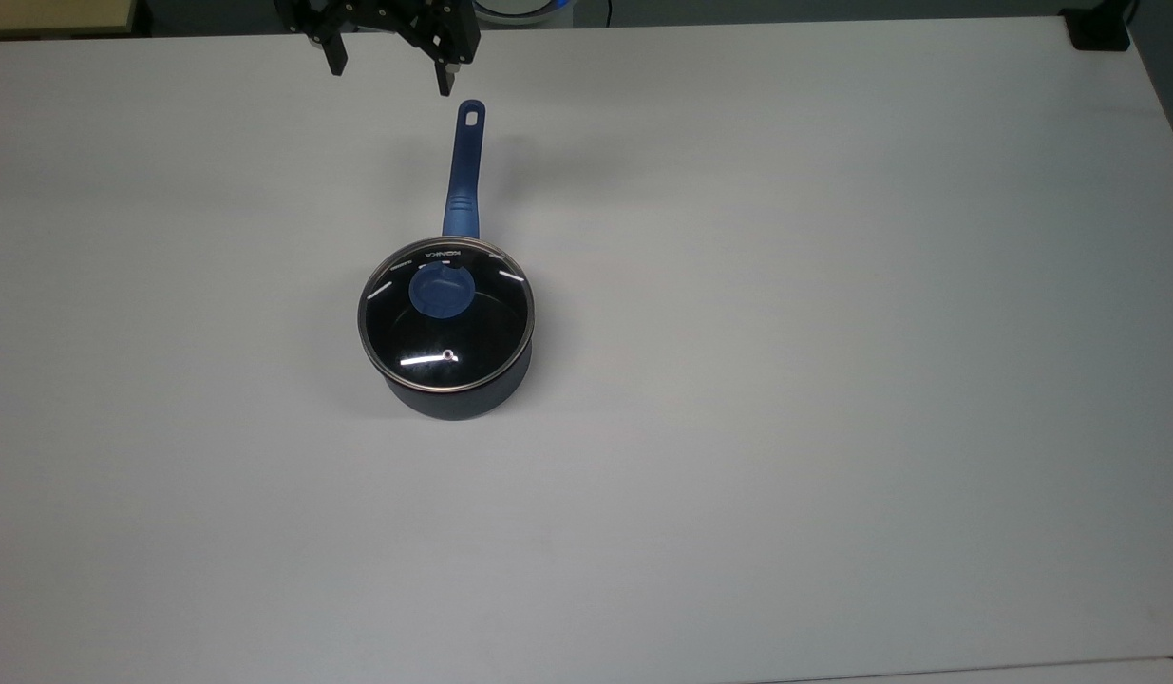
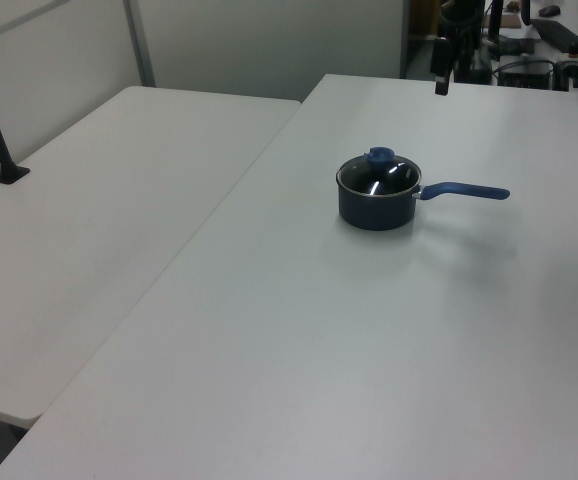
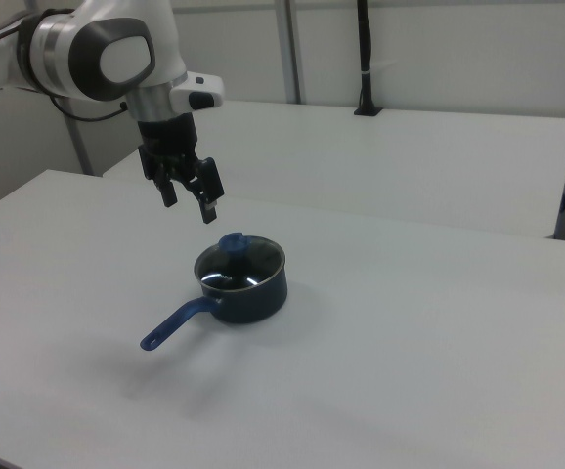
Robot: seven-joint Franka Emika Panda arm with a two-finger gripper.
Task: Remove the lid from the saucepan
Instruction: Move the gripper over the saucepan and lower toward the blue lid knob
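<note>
Below end effector (image 3: 190, 206), apart | lid (image 1: 446, 320) on saucepan (image 1: 458, 394) | fingers spread

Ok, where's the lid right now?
The lid sits on the saucepan, left of centre on the table in the top view.

We saw the white table (image 1: 833, 380) evenly and brightly lit from overhead, fading to a greyer tone toward the top view's right and lower edge. Short white streaks of glare sat on the glass lid (image 1: 445, 318), and smaller glints showed on it in the left view and the right view. A soft, faint shadow lay beside the saucepan (image 3: 248, 290) and under its handle. Every view looked slightly soft and grainy.
</note>
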